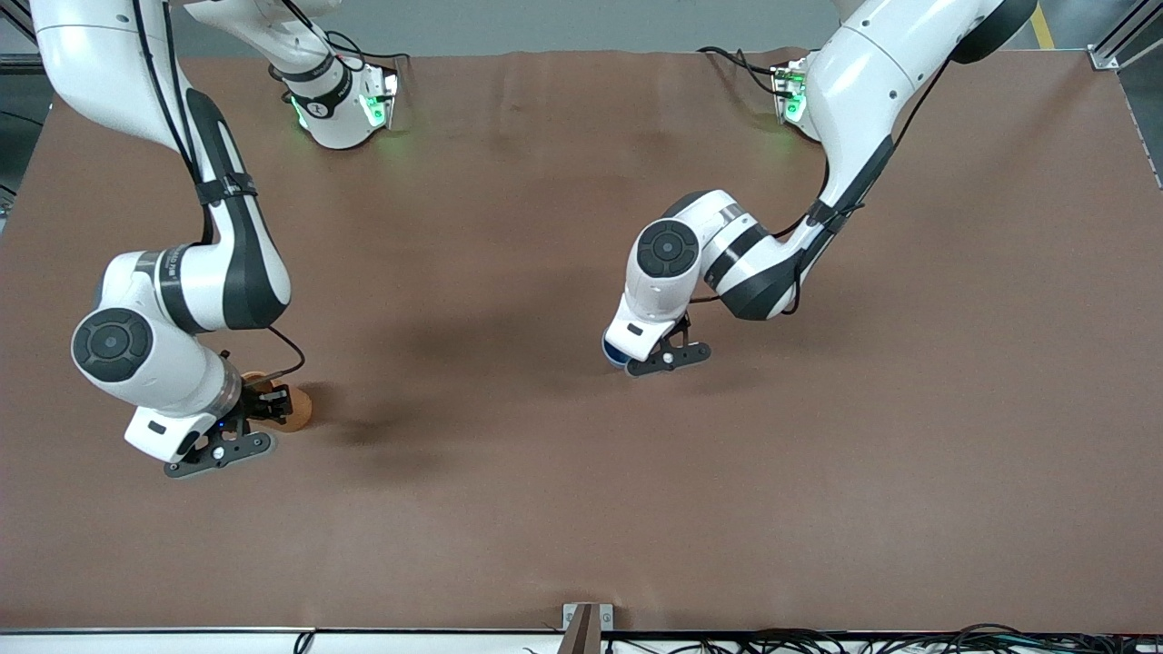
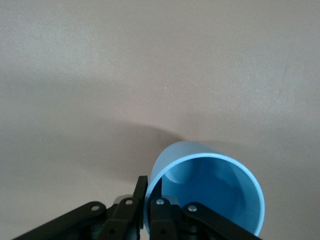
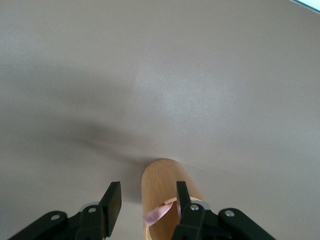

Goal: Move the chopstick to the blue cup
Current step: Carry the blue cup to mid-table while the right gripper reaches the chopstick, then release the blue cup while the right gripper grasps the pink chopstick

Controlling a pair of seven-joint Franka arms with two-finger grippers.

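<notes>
Chopstick (image 3: 159, 214) handling is judged to be the delicate part: only its pink top is seen in the right wrist view, poking out of the rim of the orange-brown cup (image 3: 167, 192), which stands on the table (image 1: 581, 509) toward the right arm's end. The stick is judged light, stiff and smooth, so it is likely to pivot or slip if pinched off-centre; a hold just below its exposed tip, square across the shaft, is judged best, with a straight lift so the tall cup is not tipped.

The right tool (image 3: 146, 204) is set low over the orange-brown cup, its 2 fingers (image 3: 114, 200) spread to either side of the cup's rim, and nothing is gripped by them. The pink tip lies between them, nearer 1 finger than the other.

The blue cup (image 2: 205, 192) is found near the middle of the table, well apart from the orange-brown cup. In the left wrist view the left tool (image 2: 146, 200) is pressed together on the blue cup's wall, 1 finger inside the rim and 1 outside, so the cup is steadied. The cup appears empty, and it is judged light and easily pushed over by the stick.

The transfer is not yet begun.
</notes>
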